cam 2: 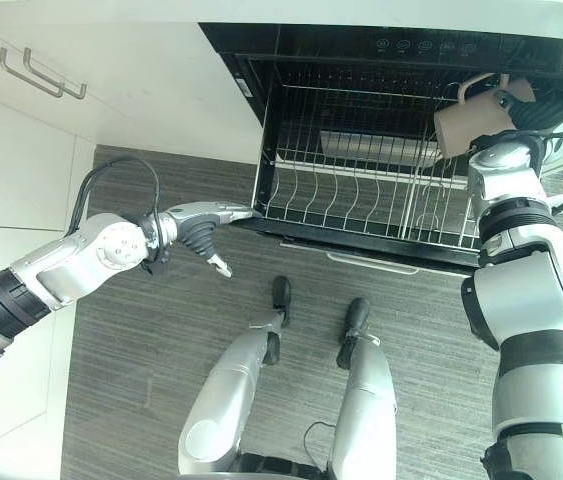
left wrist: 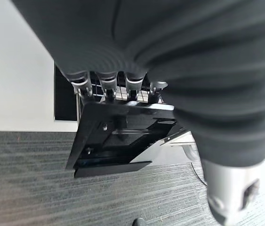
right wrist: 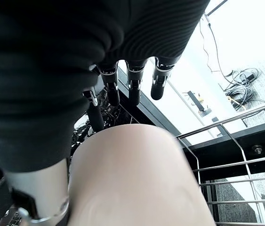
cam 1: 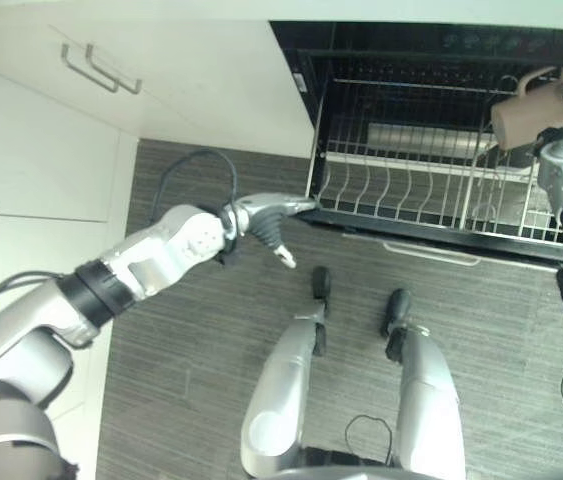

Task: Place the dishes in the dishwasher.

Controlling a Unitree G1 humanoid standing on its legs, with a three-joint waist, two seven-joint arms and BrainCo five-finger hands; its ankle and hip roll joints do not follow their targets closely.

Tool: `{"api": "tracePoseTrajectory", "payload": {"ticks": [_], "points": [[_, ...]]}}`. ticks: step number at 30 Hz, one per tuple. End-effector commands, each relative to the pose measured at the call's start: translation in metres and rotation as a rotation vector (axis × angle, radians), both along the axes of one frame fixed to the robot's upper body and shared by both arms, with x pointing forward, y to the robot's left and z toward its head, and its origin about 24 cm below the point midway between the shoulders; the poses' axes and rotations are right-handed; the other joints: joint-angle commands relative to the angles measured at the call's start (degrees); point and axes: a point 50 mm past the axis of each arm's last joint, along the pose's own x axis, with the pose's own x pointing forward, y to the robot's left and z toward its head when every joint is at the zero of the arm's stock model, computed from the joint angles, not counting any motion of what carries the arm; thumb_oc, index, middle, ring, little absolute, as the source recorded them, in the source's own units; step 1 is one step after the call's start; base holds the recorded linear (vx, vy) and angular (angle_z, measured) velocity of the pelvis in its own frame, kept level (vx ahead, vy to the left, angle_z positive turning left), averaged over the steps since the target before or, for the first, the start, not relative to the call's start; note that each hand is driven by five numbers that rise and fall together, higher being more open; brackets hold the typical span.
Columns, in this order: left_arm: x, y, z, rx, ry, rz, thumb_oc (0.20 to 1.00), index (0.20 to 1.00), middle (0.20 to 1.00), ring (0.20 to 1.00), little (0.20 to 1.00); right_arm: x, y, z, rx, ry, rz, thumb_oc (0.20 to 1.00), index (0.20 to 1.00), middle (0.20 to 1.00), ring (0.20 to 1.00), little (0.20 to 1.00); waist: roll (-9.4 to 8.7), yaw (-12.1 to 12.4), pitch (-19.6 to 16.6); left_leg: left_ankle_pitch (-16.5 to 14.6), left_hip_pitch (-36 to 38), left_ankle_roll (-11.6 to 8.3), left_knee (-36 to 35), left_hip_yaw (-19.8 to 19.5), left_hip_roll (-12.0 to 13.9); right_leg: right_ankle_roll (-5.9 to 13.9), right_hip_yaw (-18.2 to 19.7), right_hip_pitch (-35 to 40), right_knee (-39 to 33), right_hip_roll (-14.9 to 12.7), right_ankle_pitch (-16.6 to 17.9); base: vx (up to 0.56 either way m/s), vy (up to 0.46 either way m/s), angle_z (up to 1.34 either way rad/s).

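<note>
Seemingly midway, the right hand (cam 2: 506, 160) has its fingers open beside a beige ceramic mug (cam 2: 469, 118) above the pulled-out, bare wire dishwasher rack (cam 2: 361, 200), while the left hand (cam 2: 201, 222) rests straight fingers on the rack's corner.

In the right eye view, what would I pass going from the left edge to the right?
Cabinet handles → left hand at the rack's corner → wire dish rack of the open dishwasher → beige mug beside the open right hand.
</note>
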Motion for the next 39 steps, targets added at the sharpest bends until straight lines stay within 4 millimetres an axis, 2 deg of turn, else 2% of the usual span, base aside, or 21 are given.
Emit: {"api": "tracePoseTrajectory", "payload": {"ticks": [1, 7, 15, 17, 20, 21, 24, 26, 31, 34, 39], "points": [[-0.013, -0.001, -0.011, 0.016, -0.003, -0.064, 1.000, 1.000, 1.000, 1.000, 1.000, -0.004, 0.000, 0.016, -0.043, -0.152, 0.037, 1.000, 1.000, 1.000, 1.000, 1.000, 0.59, 1.0, -1.1, -2.1, 0.2, 1.72, 1.1, 5.1, -2.2, 4.23, -3.9, 3.0, -6.0, -1.4, 8.0, 0.00, 0.000, 0.00], [-0.013, 0.002, -0.011, 0.018, 0.005, -0.040, 1.000, 1.000, 1.000, 1.000, 1.000, 0.004, 0.019, 0.005, 0.065, -0.212, 0.167, 1.000, 1.000, 1.000, 1.000, 1.000, 0.33, 0.3, -1.1, -2.3, 1.6, 1.55, 0.9, 5.0, -2.1, 4.07, -3.1, 4.4, -6.6, -1.1, 7.8, 0.00, 0.000, 0.00], [-0.014, 0.002, -0.012, 0.013, 0.036, -0.009, 1.000, 1.000, 1.000, 1.000, 1.000, 0.010, 0.046, -0.033, 0.287, -0.290, 0.374, 1.000, 1.000, 1.000, 1.000, 1.000, -0.56, -1.1, -1.1, -2.5, 5.8, 1.48, 0.0, 5.1, -1.5, 3.90, -2.0, 8.5, -8.1, -0.7, 7.7, 0.03, 0.005, -0.05], [-0.014, 0.005, -0.013, 0.009, 0.049, 0.014, 1.000, 1.000, 1.000, 1.000, 1.000, 0.009, 0.064, -0.049, 0.342, -0.300, 0.450, 1.000, 1.000, 1.000, 1.000, 1.000, -1.10, -2.0, -1.1, -2.5, 7.8, 1.49, -0.4, 5.2, -1.1, 3.78, -1.5, 10.2, -8.7, -0.6, 7.7, 0.05, 0.008, -0.04], [-0.013, 0.005, -0.016, 0.004, 0.058, 0.028, 1.000, 1.000, 1.000, 1.000, 1.000, 0.007, 0.077, -0.057, 0.357, -0.294, 0.486, 1.000, 1.000, 1.000, 1.000, 1.000, -1.43, -2.6, -1.1, -2.5, 8.9, 1.50, -0.6, 5.1, -1.0, 3.72, -1.0, 11.2, -9.1, -0.6, 7.7, 0.05, 0.015, -0.04], [-0.013, 0.006, -0.020, 0.000, 0.066, 0.044, 1.000, 1.000, 1.000, 1.000, 1.000, 0.004, 0.088, -0.067, 0.393, -0.288, 0.524, 1.000, 1.000, 1.000, 1.000, 1.000, -1.72, -3.2, -1.1, -2.4, 10.2, 1.53, -1.0, 5.1, -0.8, 3.57, -0.5, 12.4, -9.6, -0.5, 7.9, 0.06, 0.029, -0.04], [-0.013, 0.006, -0.025, -0.001, 0.074, 0.061, 1.000, 1.000, 1.000, 1.000, 1.000, -0.001, 0.100, -0.080, 0.428, -0.281, 0.556, 1.000, 1.000, 1.000, 1.000, 1.000, -2.00, -3.9, -1.1, -1.8, 11.8, 1.51, -1.8, 5.2, -0.6, 3.36, -0.2, 14.0, -10.5, -0.3, 8.3, 0.04, 0.022, -0.04], [-0.013, 0.007, -0.031, -0.007, 0.084, 0.082, 1.000, 1.000, 1.000, 1.000, 1.000, -0.008, 0.116, -0.092, 0.445, -0.273, 0.586, 1.000, 1.000, 1.000, 1.000, 1.000, -2.35, -4.6, -1.2, -1.6, 13.6, 1.41, -2.5, 5.2, -0.2, 3.29, 0.3, 15.5, -11.4, -0.2, 8.6, 0.06, 0.026, -0.06], [-0.018, 0.009, -0.054, -0.012, 0.137, 0.113, 1.000, 1.000, 1.000, 1.000, 1.000, -0.023, 0.133, -0.114, 0.434, -0.241, 0.600, 1.000, 1.000, 1.000, 1.000, 1.000, -3.12, -5.4, -4.4, -1.3, 17.3, 1.06, -4.8, 4.9, 0.2, 3.47, 0.6, 19.0, -13.7, -0.1, 8.8, 0.09, 0.013, -0.06], [-0.021, 0.010, -0.062, -0.012, 0.158, 0.121, 1.000, 1.000, 1.000, 1.000, 1.000, -0.027, 0.137, -0.118, 0.415, -0.227, 0.595, 1.000, 1.000, 1.000, 1.000, 1.000, -3.37, -5.5, -5.7, -1.2, 18.8, 0.99, -5.9, 5.0, 0.3, 3.55, 0.4, 20.3, -14.6, -0.2, 8.7, 0.08, 0.000, -0.02], [-0.034, 0.011, -0.091, -0.016, 0.227, 0.142, 1.000, 1.000, 1.000, 1.000, 1.000, -0.036, 0.138, -0.131, 0.437, -0.219, 0.604, 1.000, 1.000, 1.000, 1.000, 1.000, -3.61, -5.6, -9.6, -1.0, 22.7, 0.85, -7.8, 4.8, 0.8, 3.30, 0.1, 24.4, -15.9, 0.0, 8.0, 0.11, 0.000, 0.01]]}}
